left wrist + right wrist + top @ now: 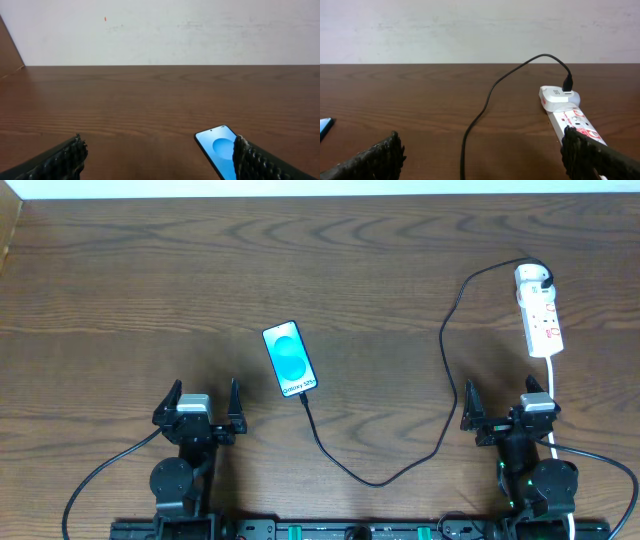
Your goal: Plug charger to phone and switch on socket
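The phone [289,359] lies face up in the table's middle with its cyan-blue screen lit; it also shows in the left wrist view [220,150]. The black charger cable [440,380] runs from the phone's near end, loops across the table and rises to the white adapter [531,277] plugged into the far end of the white socket strip [543,320]. In the right wrist view the cable [485,107], adapter [559,95] and socket strip [575,120] show. My left gripper [197,412] is open near the front left. My right gripper [508,414] is open at the front right.
The socket's thick white cord [553,395] runs from the strip toward the right arm. A pale wall stands at the table's far edge [160,65].
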